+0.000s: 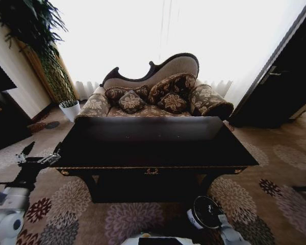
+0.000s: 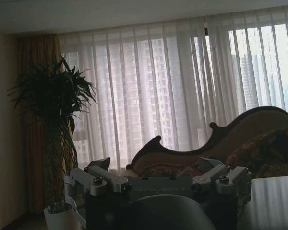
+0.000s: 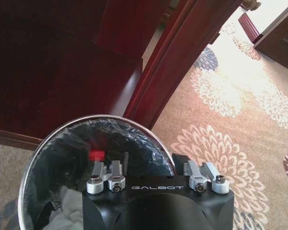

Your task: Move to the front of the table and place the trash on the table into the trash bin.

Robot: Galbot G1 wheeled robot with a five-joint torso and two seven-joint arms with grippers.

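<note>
Head view: the robot faces the front of the glossy black table, gold trim along its front edge and a gold ornament at front centre. The tabletop reflects the window light; no trash can be made out on it from this view. Behind the table stands a patterned chaise sofa with cushions, and a white plant pot with a tall plant sits to the robot's left near the wall. The floor is floral carpet.

The left gripper is raised beside the table's left front corner, well above the top, holding nothing; its fingers are spread apart. In the left wrist view the fingers point toward the curtained window, with the table corner off to one side.

The right gripper is low by the table's right front leg, directly above the trash bin. In the right wrist view its fingers hang over the bin's mouth, spread apart and gripping nothing. The bin has a pale rim and a dark plastic liner; inside lie a pale crumpled wad and a small red item. The bin stands on the carpet just beside the dark red-brown table leg.
</note>
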